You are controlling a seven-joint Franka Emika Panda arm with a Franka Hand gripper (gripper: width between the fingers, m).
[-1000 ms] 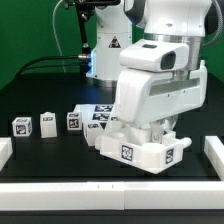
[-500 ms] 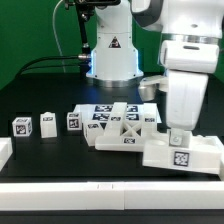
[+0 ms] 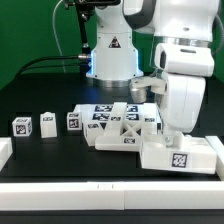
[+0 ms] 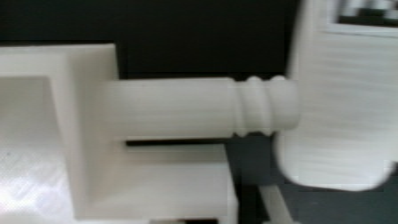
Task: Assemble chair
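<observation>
My gripper (image 3: 177,134) hangs low at the exterior view's right, shut on a chunky white chair block (image 3: 180,158) with a square tag on its front; the block rests at table level. In the wrist view that block (image 4: 63,130) fills the left of the frame, with a ribbed peg (image 4: 192,108) sticking out toward a rounded white part (image 4: 347,100); my fingertips are hidden there. An X-braced chair panel (image 3: 120,131) lies in the middle. Three small tagged chair pieces (image 3: 47,122) stand in a row at the exterior view's left.
The marker board (image 3: 100,112) lies flat behind the X-braced panel. Plain white edge blocks sit at the far left (image 3: 5,150) and far right (image 3: 217,148), with a white rail (image 3: 100,190) along the front. The robot base (image 3: 110,55) stands behind.
The gripper has carried the chunky block from in front of the X-braced panel over to the exterior view's right, uncovering the panel. In the last half second both shifted slightly back left.
</observation>
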